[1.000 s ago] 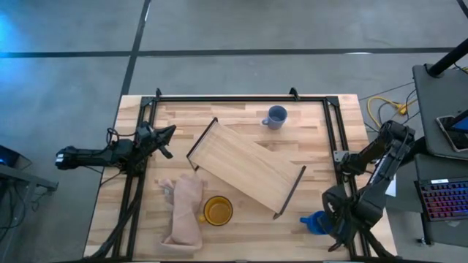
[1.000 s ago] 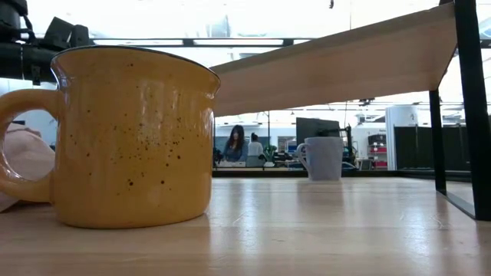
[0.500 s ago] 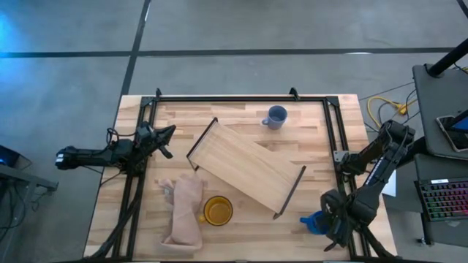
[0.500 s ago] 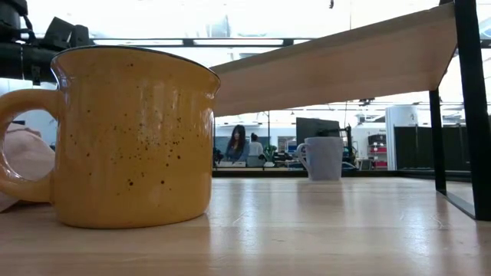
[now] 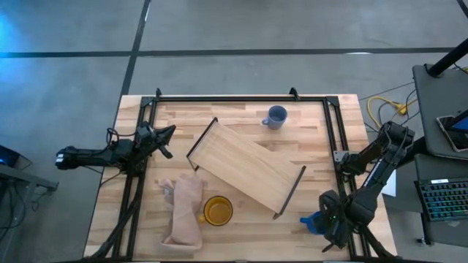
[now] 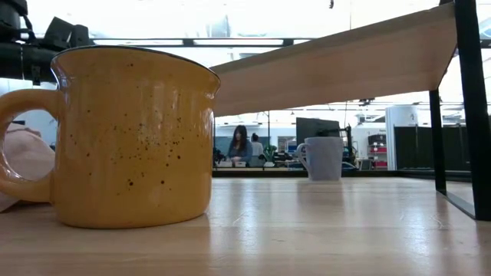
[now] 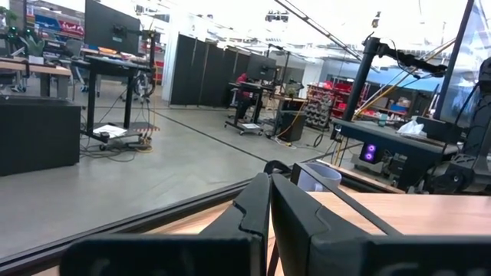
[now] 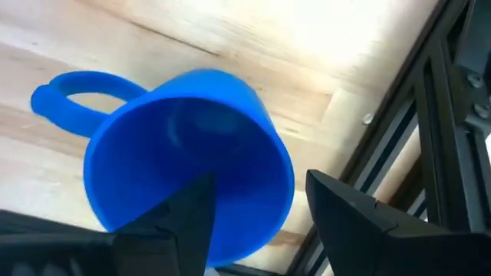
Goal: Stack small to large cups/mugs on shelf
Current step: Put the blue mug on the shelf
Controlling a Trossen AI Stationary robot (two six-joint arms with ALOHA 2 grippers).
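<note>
**Spotter:** Holding anything yet, and where is your mug?

**Me:** Nothing held. The bright blue mug sits at the table's five o'clock corner, near the black side rail. My right gripper is down over it with the fingers spread, one on each side of the rim and apparently not pressing. My left gripper waits at nine o'clock, fingers together on nothing.

**Spotter:** What worries you?

**Me:** In my wrist view the mug looks tilted, its mouth towards me, so I judge it may not be standing flat. If I close on the rim off-centre, the glazed wall could squirt out and roll. Its handle sticks out on the far side from the rail, and it would swing if the mug twists in my grip.

**Spotter:** And room to move?

**Me:** Poor on one side: the rail is just beside the mug, with the table edge beyond it, so a knock towards three o'clock drops it off. Towards ten o'clock bare wood lies open up to the shelf, which stands diagonally across the middle; its black end frame is the nearest thing to clip as I carry across. The grey-blue mug stands well apart at twelve o'clock, and the yellow-orange mug at six o'clock touches the pink-beige cloth; neither is in my way.
</note>
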